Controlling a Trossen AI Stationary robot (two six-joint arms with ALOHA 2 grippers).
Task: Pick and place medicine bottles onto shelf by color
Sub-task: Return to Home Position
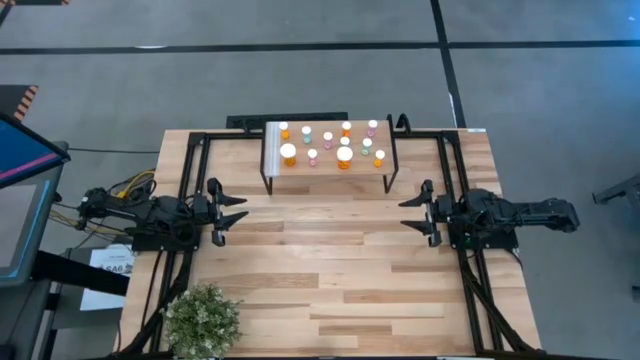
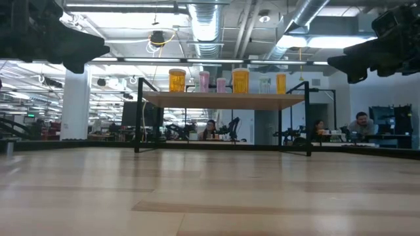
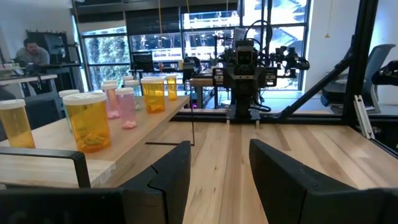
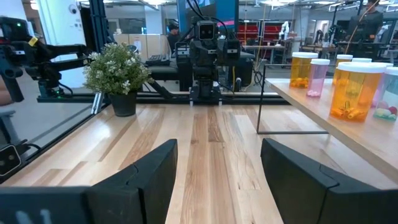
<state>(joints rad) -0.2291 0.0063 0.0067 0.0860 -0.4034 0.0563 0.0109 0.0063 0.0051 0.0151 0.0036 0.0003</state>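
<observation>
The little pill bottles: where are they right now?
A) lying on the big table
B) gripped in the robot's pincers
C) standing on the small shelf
C: the bottles all stand on the shelf; the left pincer and right pincer are open, holding nothing.

medicine bottles on shelf, plant at table's near-left corner

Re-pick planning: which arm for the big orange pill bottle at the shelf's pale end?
Left, likely: big orange pill bottle stands at the shelf's left end, nearer the left tool than the right tool.
</observation>
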